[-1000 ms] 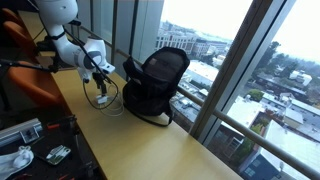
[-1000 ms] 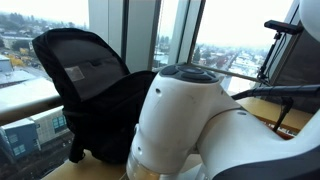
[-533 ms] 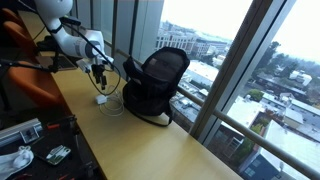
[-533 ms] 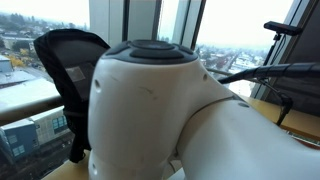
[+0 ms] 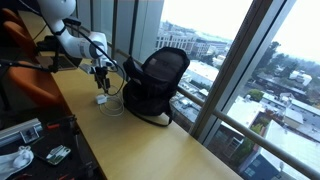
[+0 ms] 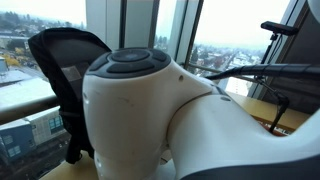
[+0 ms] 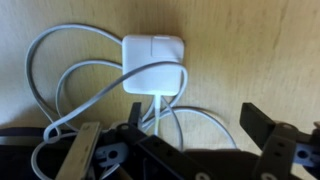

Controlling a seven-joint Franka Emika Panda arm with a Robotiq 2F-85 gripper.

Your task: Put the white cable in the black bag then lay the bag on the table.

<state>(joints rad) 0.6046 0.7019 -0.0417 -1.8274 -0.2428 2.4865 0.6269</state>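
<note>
The white cable (image 5: 106,102) lies in a loose coil on the table (image 5: 140,145), just left of the black bag. In the wrist view its blocky white plug (image 7: 152,63) lies flat with the cord (image 7: 45,95) looped around it. The black bag (image 5: 156,84) stands upright against the window; it also shows in an exterior view (image 6: 55,75), partly hidden by the arm. My gripper (image 5: 100,70) hangs above the cable. In the wrist view the gripper (image 7: 197,125) is open and empty, with part of the cord showing between its fingers on the table below.
An orange chair (image 5: 22,82) stands behind the arm. Black gear and small white items (image 5: 30,145) lie at the table's near left end. The window glass (image 5: 240,70) runs along the far edge behind the bag. The white arm body (image 6: 180,120) fills most of one exterior view.
The gripper has risen a little from the cable and shifted slightly toward the far end of the table. The arm has swung further across an exterior view. Cable and bag have not moved.
</note>
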